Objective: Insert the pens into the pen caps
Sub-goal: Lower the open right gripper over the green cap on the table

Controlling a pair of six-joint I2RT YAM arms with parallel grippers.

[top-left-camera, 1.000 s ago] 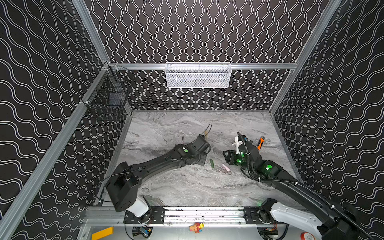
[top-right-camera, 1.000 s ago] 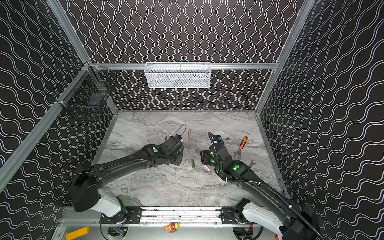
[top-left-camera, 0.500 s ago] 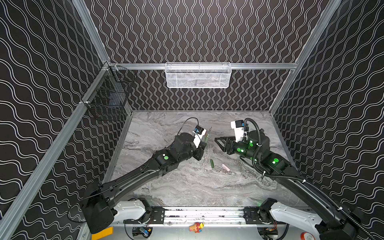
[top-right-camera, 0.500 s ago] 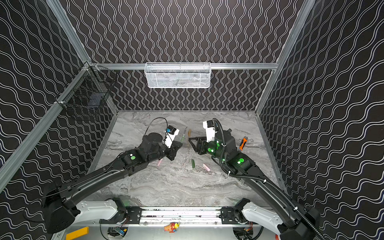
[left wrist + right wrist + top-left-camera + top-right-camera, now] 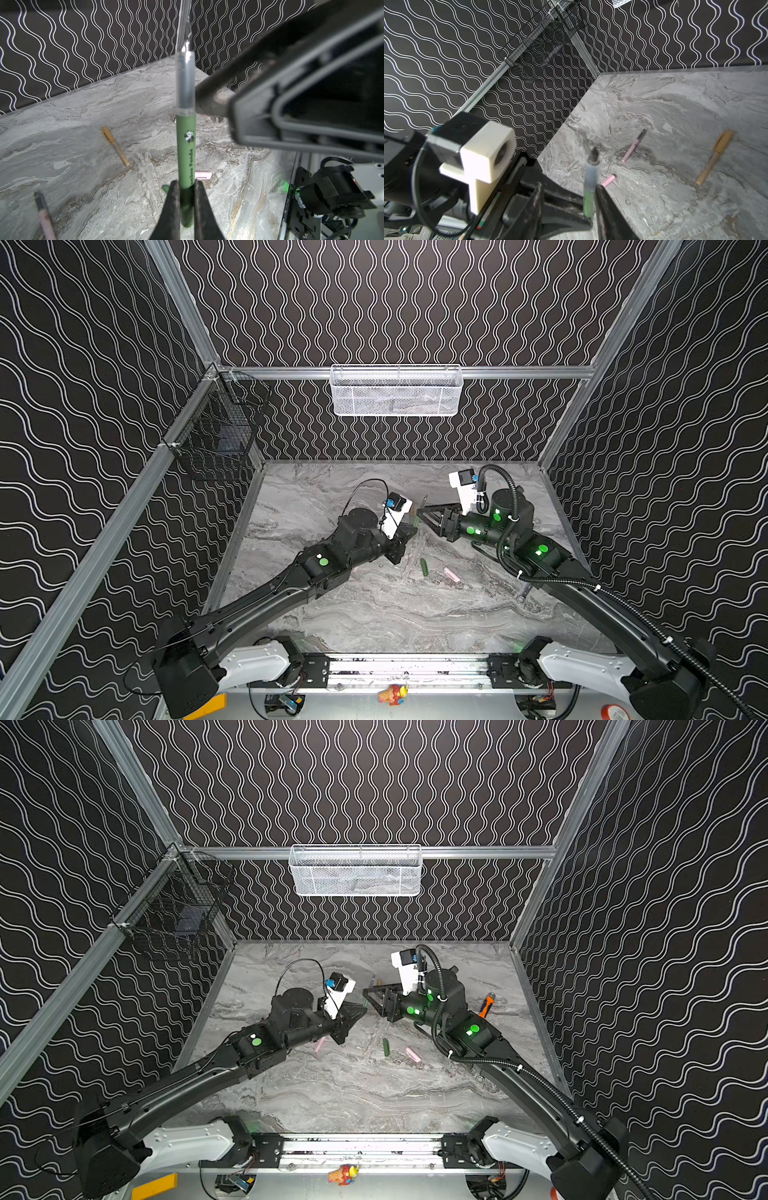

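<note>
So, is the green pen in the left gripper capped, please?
Uncapped: the green pen in the left gripper shows a bare tip; the green cap lies on the table.

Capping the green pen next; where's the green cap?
The green cap lies on the table, centre in both top views, just left of a pink cap.

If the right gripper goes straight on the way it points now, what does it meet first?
Probably the left gripper, shut on the green pen, whose front end stands between the right gripper's open jaws; depth is unclear.
</note>
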